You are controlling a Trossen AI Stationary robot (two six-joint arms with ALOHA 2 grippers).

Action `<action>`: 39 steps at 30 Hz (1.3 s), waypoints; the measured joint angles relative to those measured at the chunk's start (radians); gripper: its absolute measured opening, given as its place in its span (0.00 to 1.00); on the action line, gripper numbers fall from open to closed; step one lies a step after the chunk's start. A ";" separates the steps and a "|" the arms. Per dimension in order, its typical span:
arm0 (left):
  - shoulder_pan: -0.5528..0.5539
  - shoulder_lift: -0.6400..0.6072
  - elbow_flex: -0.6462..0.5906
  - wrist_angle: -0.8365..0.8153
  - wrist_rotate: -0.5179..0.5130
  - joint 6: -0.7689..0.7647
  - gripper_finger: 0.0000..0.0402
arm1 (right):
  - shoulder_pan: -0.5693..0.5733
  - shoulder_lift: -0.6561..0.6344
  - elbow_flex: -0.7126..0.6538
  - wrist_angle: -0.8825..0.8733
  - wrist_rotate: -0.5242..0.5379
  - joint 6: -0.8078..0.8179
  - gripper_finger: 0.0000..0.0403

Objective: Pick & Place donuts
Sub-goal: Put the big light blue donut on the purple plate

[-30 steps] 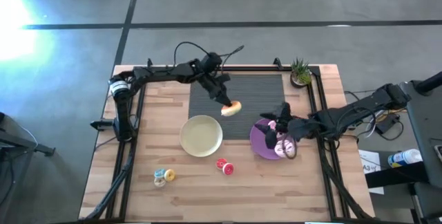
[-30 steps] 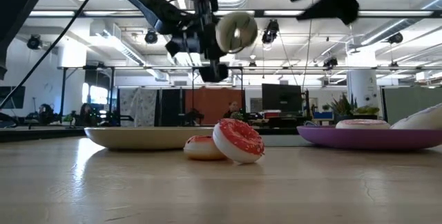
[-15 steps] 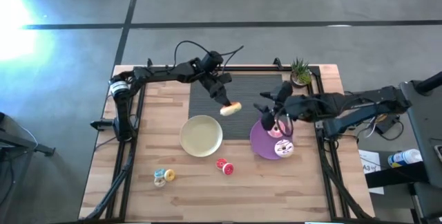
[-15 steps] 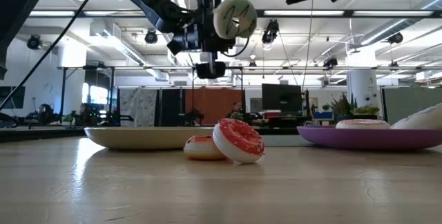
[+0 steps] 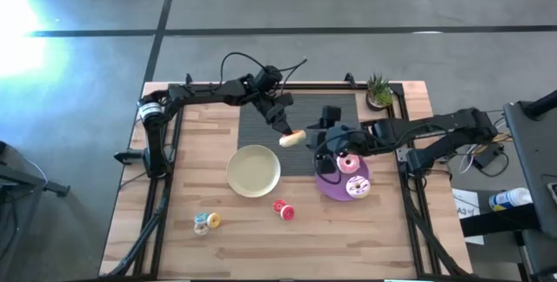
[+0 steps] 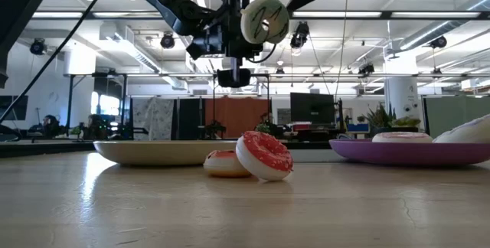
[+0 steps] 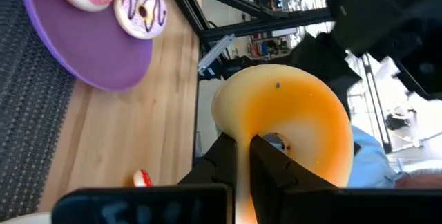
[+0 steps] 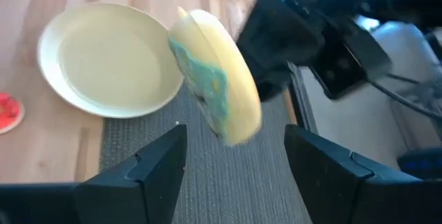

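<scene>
Left gripper [image 5: 288, 133] grips a donut [image 5: 291, 137] mid-table, edge-on toward the right gripper [image 5: 324, 133], whose spread fingers face it from just beside.

The two slim black jointed robot arms [image 5: 213, 90] carried looping black cables; the left one's base joint bore what seemed a silver-grey band

Orange donut [image 5: 292, 137] held aloft on edge; two [image 5: 352, 174] on purple plate; four [image 5: 283, 209] on table.
</scene>
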 joint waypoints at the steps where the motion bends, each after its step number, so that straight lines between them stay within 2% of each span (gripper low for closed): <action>1: -0.001 0.000 0.000 -0.001 -0.006 -0.001 0.00 | 0.000 0.007 0.008 0.000 -0.007 -0.014 0.58; 8: -0.017 0.000 0.000 -0.001 -0.033 -0.018 0.00 | -0.029 0.025 0.031 0.011 -0.094 -0.114 0.60; 21: -0.048 0.000 -0.001 0.000 -0.067 -0.018 0.00 | -0.056 0.053 0.018 0.005 -0.210 -0.096 0.52; 25: -0.048 0.000 -0.001 0.000 -0.075 -0.018 0.00 | -0.062 0.068 0.023 0.007 -0.235 -0.069 0.45; 30: -0.054 0.000 -0.001 -0.001 -0.143 0.002 0.02 | -0.071 0.068 0.023 -0.008 -0.238 -0.042 0.30; 35: -0.056 0.000 -0.001 0.000 -0.203 0.008 0.14 | -0.072 0.068 0.022 -0.039 -0.246 0.022 0.13; 39: -0.054 0.000 -0.001 -0.001 -0.321 0.035 0.26 | -0.071 0.068 0.021 -0.090 -0.276 0.105 0.04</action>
